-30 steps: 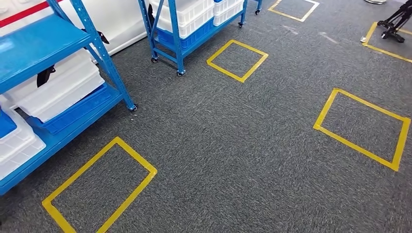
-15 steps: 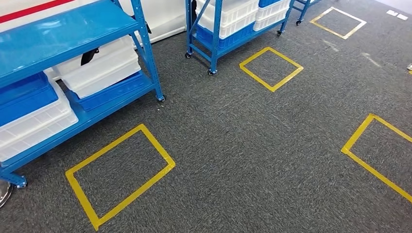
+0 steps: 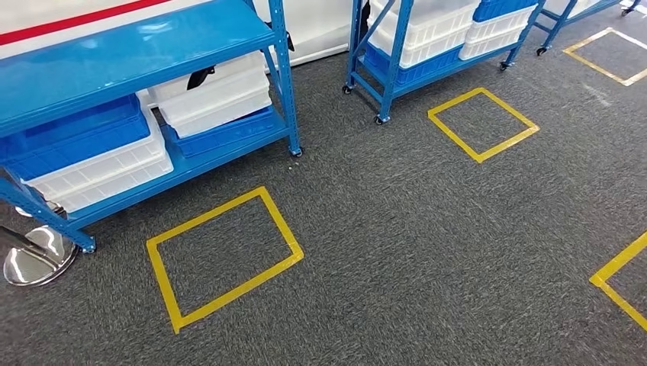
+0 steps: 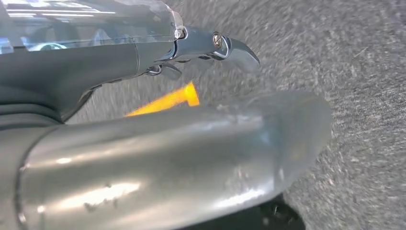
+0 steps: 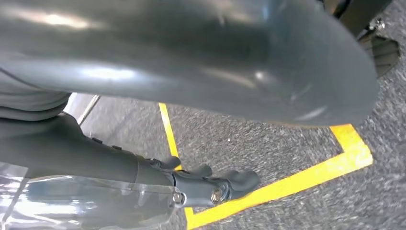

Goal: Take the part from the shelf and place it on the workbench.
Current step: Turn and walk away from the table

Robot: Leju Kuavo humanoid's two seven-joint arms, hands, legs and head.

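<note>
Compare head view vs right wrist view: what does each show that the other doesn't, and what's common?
Head view alone: the near blue shelf with white bins and blue bins, a second blue shelf on casters, a chrome stand base, and a whole yellow tape rectangle.

Right wrist view alone: the right hand close up, with its grey thumb and dark fingers, holding nothing visible.

Both: grey carpet and yellow floor tape.

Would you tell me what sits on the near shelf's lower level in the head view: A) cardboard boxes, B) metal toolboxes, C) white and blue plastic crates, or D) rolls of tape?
C: stacked white crates and blue crates rest on the near blue shelf.
</note>
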